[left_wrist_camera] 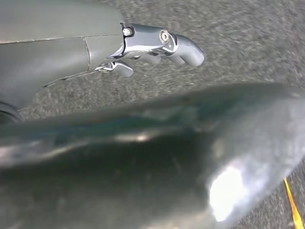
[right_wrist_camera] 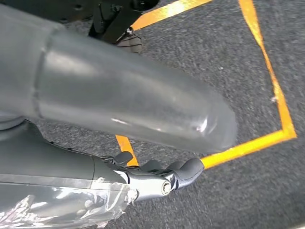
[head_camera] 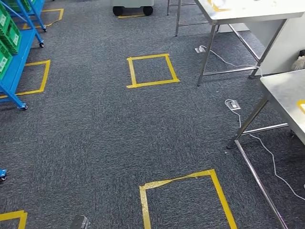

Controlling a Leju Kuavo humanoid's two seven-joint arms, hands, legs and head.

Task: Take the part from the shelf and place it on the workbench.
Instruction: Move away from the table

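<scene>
Hanging low over carpet (head_camera: pixel 93 143), both arms idling, likely for walking. Left hand (left_wrist_camera: pixel 158 45) carrying nothing, fingers loosely extended; right hand (right_wrist_camera: pixel 158 174) likewise empty, hovering above tape square (right_wrist_camera: pixel 277 95). Part itself not discernible; presumably sitting in green bins (head_camera: pixel 9 33) on blue shelf (head_camera: pixel 21 57), well apart from both hands. Workbench (head_camera: pixel 284 95) standing opposite.

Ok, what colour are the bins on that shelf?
Green bins on a blue shelf, best seen in the head view.
</scene>
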